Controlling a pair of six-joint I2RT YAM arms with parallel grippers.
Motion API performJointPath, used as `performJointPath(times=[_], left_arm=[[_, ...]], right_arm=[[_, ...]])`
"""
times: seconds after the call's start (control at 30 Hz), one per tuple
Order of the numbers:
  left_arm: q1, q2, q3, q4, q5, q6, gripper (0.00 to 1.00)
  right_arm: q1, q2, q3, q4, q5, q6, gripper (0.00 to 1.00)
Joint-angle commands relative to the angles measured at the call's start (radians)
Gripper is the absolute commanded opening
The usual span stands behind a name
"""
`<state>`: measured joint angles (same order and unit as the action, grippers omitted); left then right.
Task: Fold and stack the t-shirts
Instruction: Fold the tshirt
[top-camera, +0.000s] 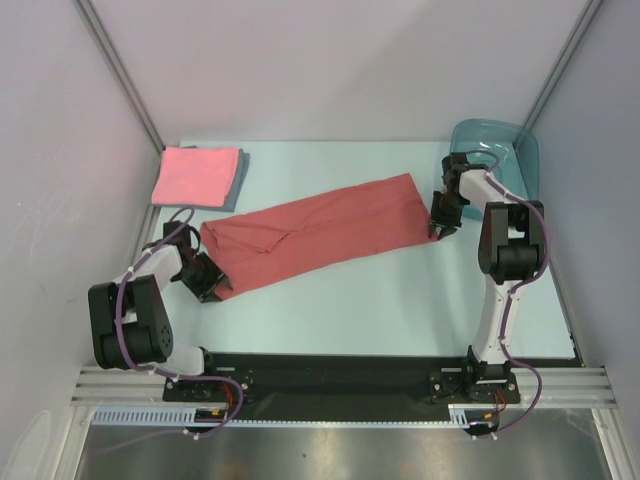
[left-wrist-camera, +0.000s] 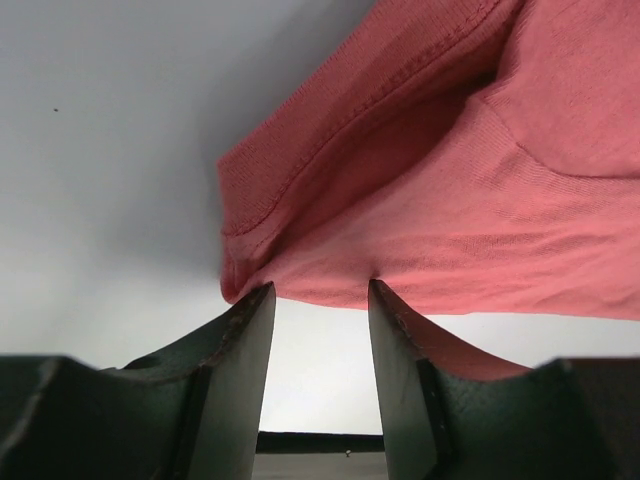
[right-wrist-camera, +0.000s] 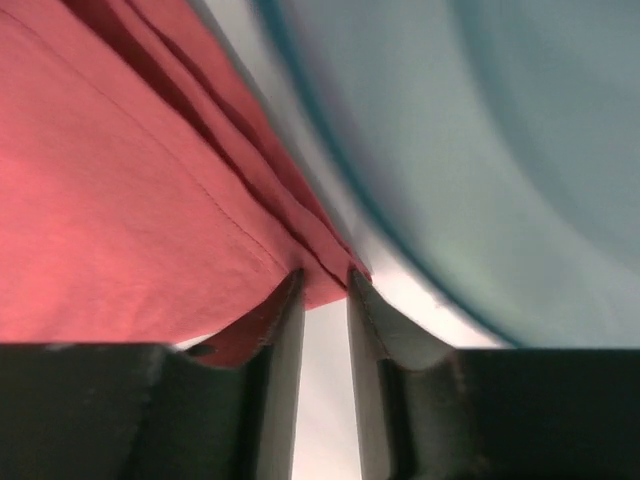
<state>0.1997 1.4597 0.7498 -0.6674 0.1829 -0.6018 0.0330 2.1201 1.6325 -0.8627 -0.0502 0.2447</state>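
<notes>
Shirt (top-camera: 320, 232), red, is lying as long strip; L gripper (left-wrist-camera: 320, 290) jaws are standing apart at near-left end; R gripper (right-wrist-camera: 325, 275) jaws are sitting narrow at near-right corner, grip unclear.

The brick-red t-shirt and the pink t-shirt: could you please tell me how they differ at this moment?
The brick-red t-shirt lies stretched in a long diagonal band; the pink t-shirt is folded into a compact square. The brick-red t-shirt lies straight on the table, with the left gripper and right gripper at its ends; the pink t-shirt sits atop a grey-blue t-shirt, away from both. Both are plain cloth.
</notes>
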Motion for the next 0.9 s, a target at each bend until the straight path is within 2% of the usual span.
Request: performJointPath(times=[0.0, 0.1, 0.27, 0.37, 0.4, 0.43, 0.6, 0.87], left_arm=[[0.012, 0.010, 0.016, -0.017, -0.072, 0.010, 0.49], [0.017, 0.011, 0.025, -0.023, -0.079, 0.017, 0.49], [0.024, 0.022, 0.025, -0.026, -0.094, 0.036, 0.49], [0.026, 0.016, 0.022, -0.028, -0.102, 0.040, 0.48], [0.026, 0.016, 0.022, -0.028, -0.103, 0.040, 0.48], [0.027, 0.014, 0.022, -0.031, -0.108, 0.043, 0.48], [0.046, 0.019, 0.023, -0.034, -0.111, 0.050, 0.48], [0.067, 0.010, 0.033, -0.037, -0.132, 0.057, 0.47]], right_arm=[[0.002, -0.040, -0.023, 0.034, 0.049, -0.016, 0.38], [0.001, -0.046, -0.043, 0.037, 0.049, -0.022, 0.42], [-0.005, -0.054, -0.077, 0.047, 0.049, -0.019, 0.32], [-0.012, -0.043, -0.053, 0.042, 0.049, -0.018, 0.16], [-0.012, -0.040, -0.048, 0.036, 0.076, -0.015, 0.04], [-0.012, -0.045, -0.046, 0.024, 0.091, -0.010, 0.00], [-0.013, -0.112, -0.132, 0.042, 0.116, 0.008, 0.00], [0.001, -0.167, -0.247, 0.057, 0.070, 0.044, 0.00]])
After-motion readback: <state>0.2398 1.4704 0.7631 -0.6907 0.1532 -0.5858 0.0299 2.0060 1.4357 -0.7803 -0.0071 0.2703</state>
